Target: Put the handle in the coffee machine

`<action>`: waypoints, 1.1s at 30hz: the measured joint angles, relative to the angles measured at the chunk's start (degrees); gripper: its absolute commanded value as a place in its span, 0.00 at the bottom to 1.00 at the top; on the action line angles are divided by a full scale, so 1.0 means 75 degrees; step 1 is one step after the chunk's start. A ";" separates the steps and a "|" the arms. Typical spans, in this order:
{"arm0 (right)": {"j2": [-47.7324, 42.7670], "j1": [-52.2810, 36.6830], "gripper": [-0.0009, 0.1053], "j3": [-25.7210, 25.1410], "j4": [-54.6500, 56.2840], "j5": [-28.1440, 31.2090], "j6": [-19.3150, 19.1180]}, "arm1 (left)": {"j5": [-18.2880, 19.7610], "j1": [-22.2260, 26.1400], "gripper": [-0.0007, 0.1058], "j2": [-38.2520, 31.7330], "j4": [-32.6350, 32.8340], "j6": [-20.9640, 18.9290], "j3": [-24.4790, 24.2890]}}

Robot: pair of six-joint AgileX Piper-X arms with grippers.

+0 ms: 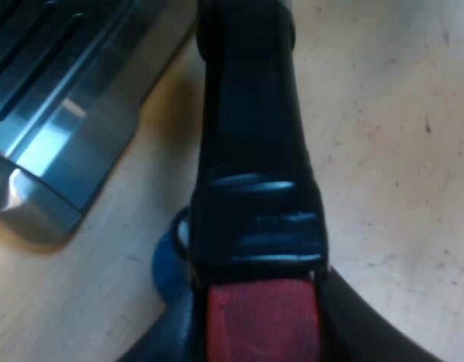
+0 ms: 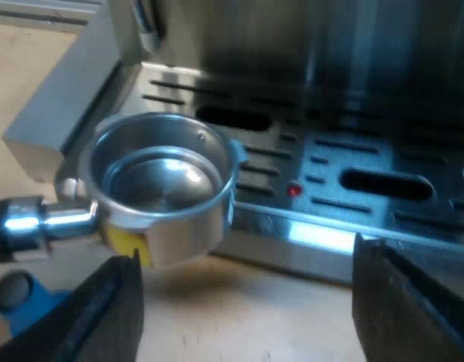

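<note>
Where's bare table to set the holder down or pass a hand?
Bare tabletop lies beside the handle, on the side away from the machine's drip tray. Another bare patch lies under the open right gripper, along the tray's front edge. Crowded: the blue tamper sits close by the handle.
</note>
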 measured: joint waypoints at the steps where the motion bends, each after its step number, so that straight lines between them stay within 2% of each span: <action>1: 0.0100 0.0000 0.58 -0.0005 -0.0261 0.0042 -0.0231 | 0.0054 0.0119 0.01 0.0101 -0.0078 0.0000 0.0000; 7: 0.0525 0.0000 0.58 0.0022 -0.1598 0.0308 -0.1080 | 0.0070 0.0616 0.01 0.0660 -0.0750 0.0012 0.0000; 13: 0.1151 0.0000 0.58 0.0023 -0.3083 0.0665 -0.1714 | 0.0281 0.0640 0.01 0.1114 -0.1173 0.0283 0.0000; 20: 0.1858 0.0000 0.58 0.0023 -0.4489 0.0966 -0.2311 | 0.0393 0.0640 0.01 0.1698 -0.1710 0.0290 0.0000; 33: 0.3200 -0.0338 0.58 0.0023 -0.7486 0.1398 -0.3717 | 0.0626 0.0640 0.01 0.2916 -0.1952 0.0409 -0.1144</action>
